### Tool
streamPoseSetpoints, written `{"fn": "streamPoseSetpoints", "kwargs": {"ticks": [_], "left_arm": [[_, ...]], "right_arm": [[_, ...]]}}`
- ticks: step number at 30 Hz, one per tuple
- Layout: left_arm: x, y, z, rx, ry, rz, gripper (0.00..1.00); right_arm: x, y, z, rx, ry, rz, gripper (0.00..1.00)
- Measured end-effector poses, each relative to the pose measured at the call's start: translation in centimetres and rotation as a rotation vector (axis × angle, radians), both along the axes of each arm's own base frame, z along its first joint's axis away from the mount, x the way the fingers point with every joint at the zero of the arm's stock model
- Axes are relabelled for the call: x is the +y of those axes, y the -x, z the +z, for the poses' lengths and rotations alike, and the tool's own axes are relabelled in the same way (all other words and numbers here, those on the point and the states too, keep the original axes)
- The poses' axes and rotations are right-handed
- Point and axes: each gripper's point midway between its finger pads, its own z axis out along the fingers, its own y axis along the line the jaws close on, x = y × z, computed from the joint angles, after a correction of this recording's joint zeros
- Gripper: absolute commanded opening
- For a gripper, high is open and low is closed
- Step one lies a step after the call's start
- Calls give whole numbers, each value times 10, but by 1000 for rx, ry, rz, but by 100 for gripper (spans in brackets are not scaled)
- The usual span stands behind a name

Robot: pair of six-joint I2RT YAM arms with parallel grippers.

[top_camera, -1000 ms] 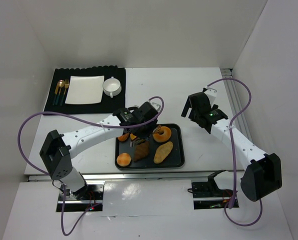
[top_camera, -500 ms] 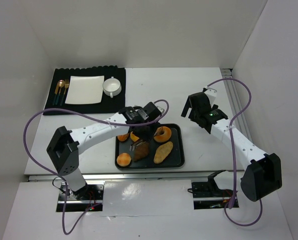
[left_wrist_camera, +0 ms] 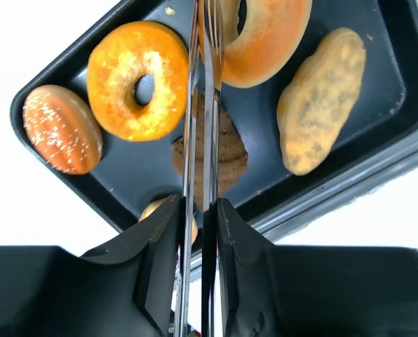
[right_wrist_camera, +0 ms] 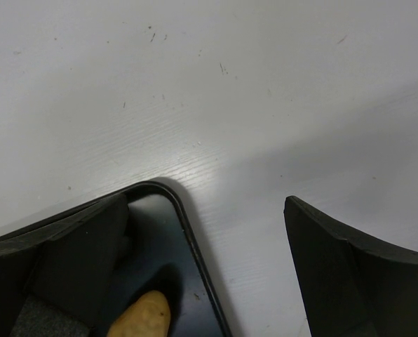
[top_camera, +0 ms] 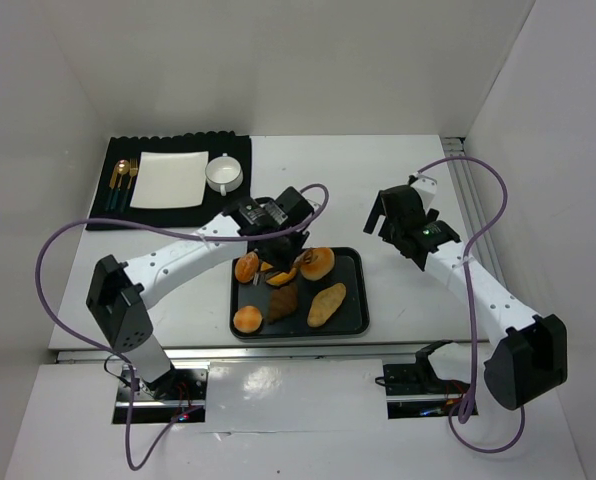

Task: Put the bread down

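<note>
The left hand (left_wrist_camera: pixel 196 207), clamped tight on metal tongs (left_wrist_camera: pixel 200 105), has drawn back since a second ago, and the glazed ring doughnut (left_wrist_camera: pixel 272 35) apparently nipped in them has shifted across the black tray (top_camera: pixel 350 302) by the desk's near edge, so the pick looks made. The right hand (right_wrist_camera: pixel 203 210) hangs wide open, empty

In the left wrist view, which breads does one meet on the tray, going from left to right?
sugar-sprinkled bun → orange doughnut → paler ring doughnut → long oval loaf. The dark pastry lies behind the tongs, so its place is unclear.
</note>
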Motion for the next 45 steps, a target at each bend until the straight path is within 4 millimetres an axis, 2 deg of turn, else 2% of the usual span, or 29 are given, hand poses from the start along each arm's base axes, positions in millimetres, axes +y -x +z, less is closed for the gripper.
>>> {"fn": "streamPoseSetpoints", "kwargs": {"ticks": [3,7,11,15,18,21,25,27,29,31,33,35,38,42,45], "left_arm": [[4,2,16,-17,5,4,27],[14,-6,40,-68,17,37,27],[46,-32,65,-122,31,156,27],[107,-77,92,-203,36,374,27],[168,-114,114,-297,26,572,28],[224,-138,134,-381,0,741,27],[278,-174,148,-475,-39,921,27],[294,-197,141,-496,-78,982,28],[302,-220,123,-476,-117,1021,28],[308,-240,100,-446,-145,1039,28],[314,-252,72,-397,-178,1048,28],[320,-253,47,-341,-208,1054,28],[328,-248,26,-291,-229,1064,29],[334,-243,12,-264,-241,1084,33],[334,-241,6,-253,-245,1086,43]], "right_arm": [[0,0,0,1,0,1,99],[0,0,0,0,-1,1,99],[1,0,0,1,-3,3,99],[2,0,0,1,-7,7,99],[3,0,0,2,-13,13,99],[4,0,-1,4,-13,15,99],[4,-1,-2,6,-12,15,99],[4,-2,-4,12,-9,14,99],[5,-3,-7,22,-4,15,99],[5,-5,-9,32,2,16,99],[6,-7,-10,35,5,15,99],[6,-7,-10,37,7,14,99],[6,-8,-10,38,7,14,99],[6,-9,-14,48,11,14,99],[7,-10,-17,57,15,14,99]]}}
